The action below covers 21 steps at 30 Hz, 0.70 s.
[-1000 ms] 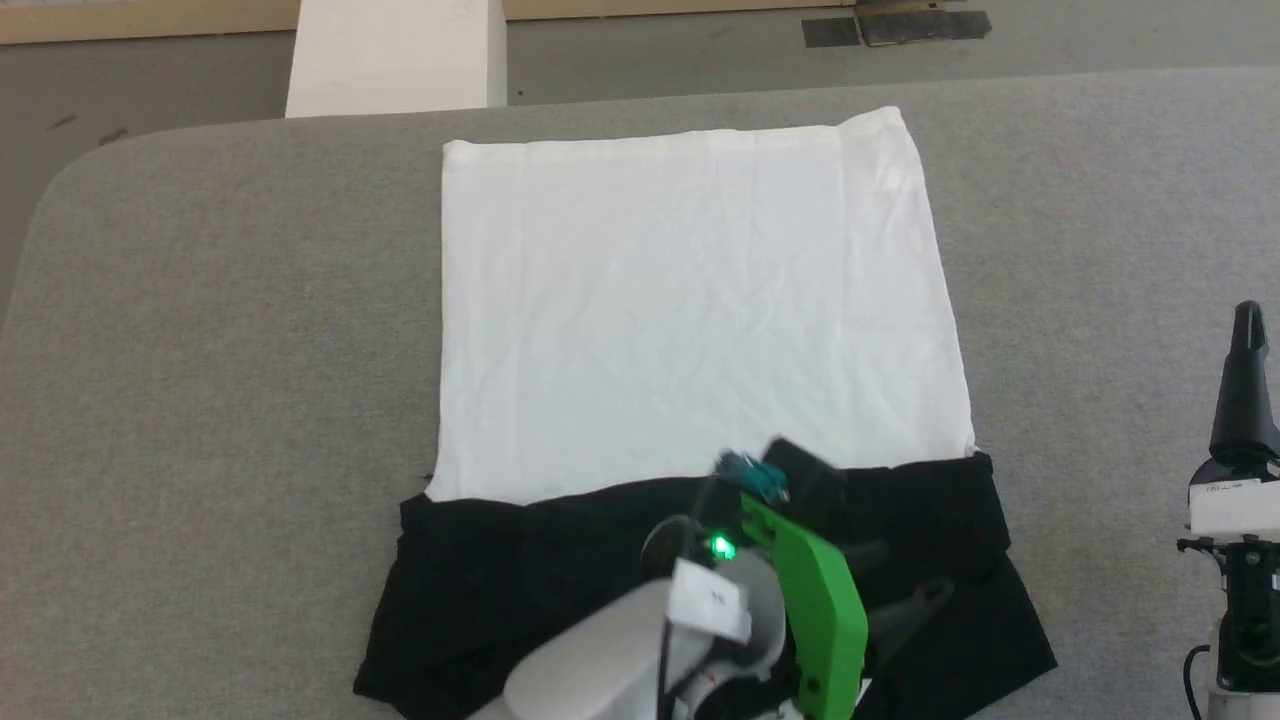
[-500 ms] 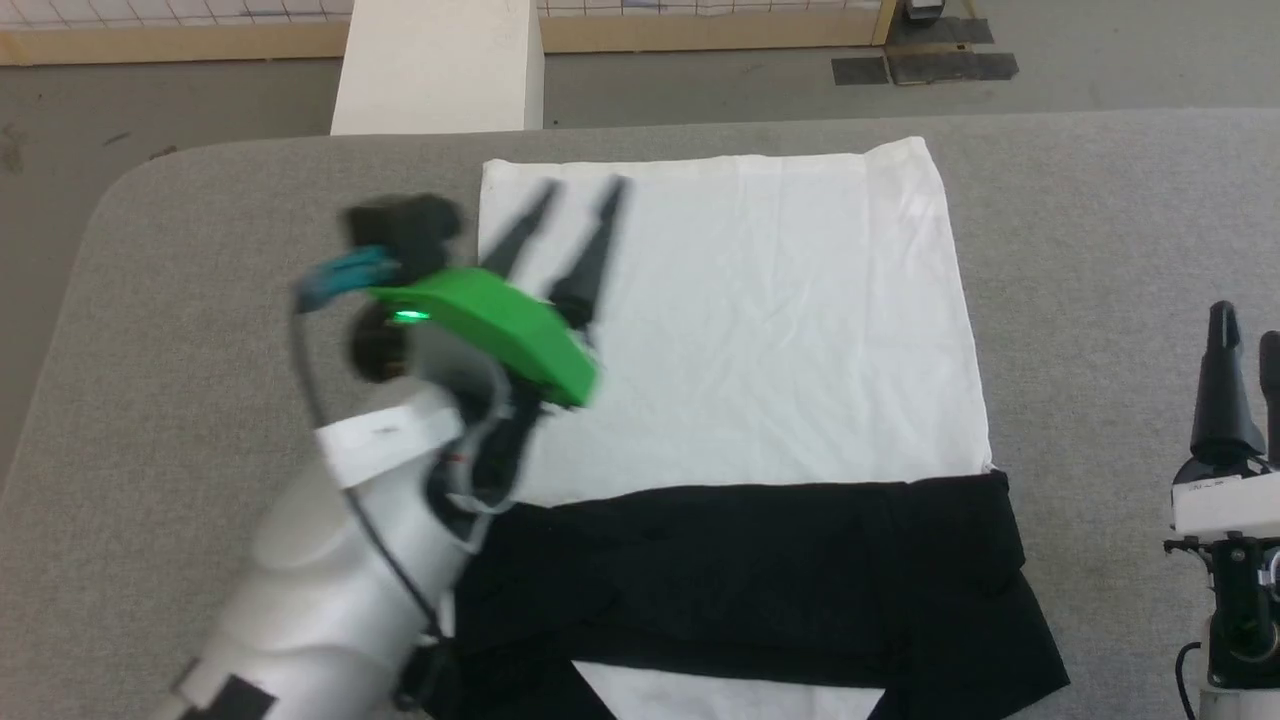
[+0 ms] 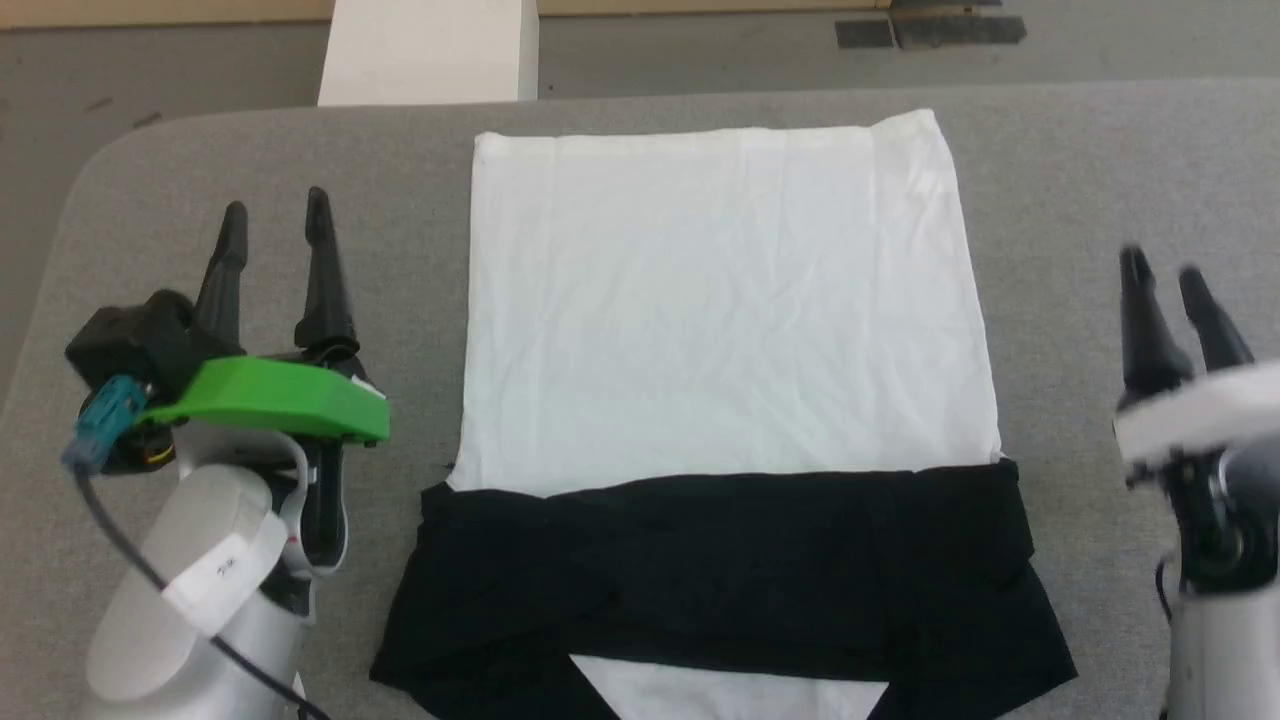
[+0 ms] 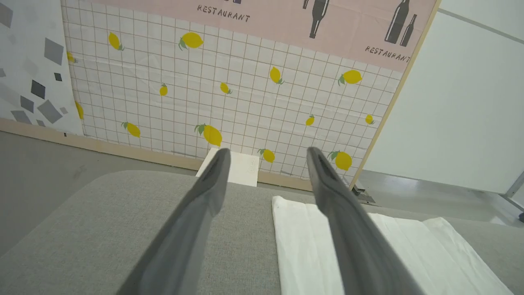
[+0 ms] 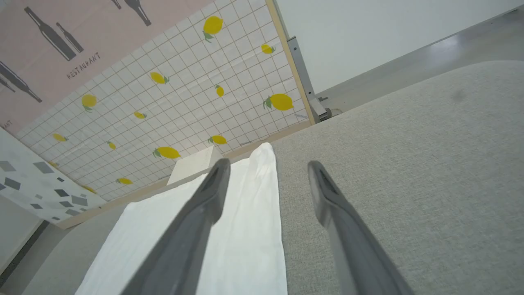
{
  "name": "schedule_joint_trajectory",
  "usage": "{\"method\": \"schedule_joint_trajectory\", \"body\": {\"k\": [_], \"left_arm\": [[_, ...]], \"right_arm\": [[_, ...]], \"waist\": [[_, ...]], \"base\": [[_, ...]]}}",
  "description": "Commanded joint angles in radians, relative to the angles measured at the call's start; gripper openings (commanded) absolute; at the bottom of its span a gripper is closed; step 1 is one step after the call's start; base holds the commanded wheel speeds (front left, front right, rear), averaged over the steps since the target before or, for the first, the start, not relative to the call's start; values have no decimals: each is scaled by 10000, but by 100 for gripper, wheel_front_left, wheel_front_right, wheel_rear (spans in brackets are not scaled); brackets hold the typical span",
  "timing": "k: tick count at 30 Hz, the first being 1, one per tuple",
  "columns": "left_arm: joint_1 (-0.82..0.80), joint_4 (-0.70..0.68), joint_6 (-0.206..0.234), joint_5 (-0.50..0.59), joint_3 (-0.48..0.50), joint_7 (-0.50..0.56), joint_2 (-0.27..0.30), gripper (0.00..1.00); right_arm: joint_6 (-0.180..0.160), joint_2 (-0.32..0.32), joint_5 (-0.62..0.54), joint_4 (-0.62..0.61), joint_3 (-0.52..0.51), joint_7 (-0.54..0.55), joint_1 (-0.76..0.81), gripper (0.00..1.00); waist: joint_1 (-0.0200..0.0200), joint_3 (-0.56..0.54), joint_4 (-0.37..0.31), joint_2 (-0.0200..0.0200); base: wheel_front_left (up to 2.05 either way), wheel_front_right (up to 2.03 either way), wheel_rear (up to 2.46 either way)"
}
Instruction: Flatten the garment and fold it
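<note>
The left gripper [image 3: 277, 203], a pair of long dark tapered fingers, stood with its jaws spread wide and pointed forward, away from the robot's body. Directly behind the fingers sat a black wrist block [image 3: 140, 335] under a bright green plastic cover [image 3: 270, 402]. A blue cable plug [image 3: 100, 435] hung at the block's outer side. A pale grey rounded forearm [image 3: 180, 620] ran back from the wrist. The right gripper [image 3: 1161, 265], slightly blurred, also pointed forward with its dark fingers parted. A white wrist band [image 3: 1200, 412] lay just behind them. Both wrist views confirmed the fingers well apart.
</note>
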Motion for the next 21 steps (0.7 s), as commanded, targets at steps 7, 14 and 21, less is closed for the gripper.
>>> {"method": "schedule_joint_trajectory", "body": {"k": [7,14,21], "left_arm": [[797,-1255,-264,899,939,-36,-548,100],[787,-2124,-390,1376,1405,-37,-831,100],[740,-2830,-507,1759,1586,-37,-826,100]], "right_arm": [[-11,-146,-1230,1029,-30,2279,-3336,100],[-11,-835,-2900,2468,-26,4621,-6174,100],[-11,-1193,-4607,3686,31,6508,-8148,100]], "waist": [[0,1595,279,0],[0,2958,817,0],[0,4238,1276,0]], "base": [[0,0,0],[0,0,0],[0,0,0]]}}
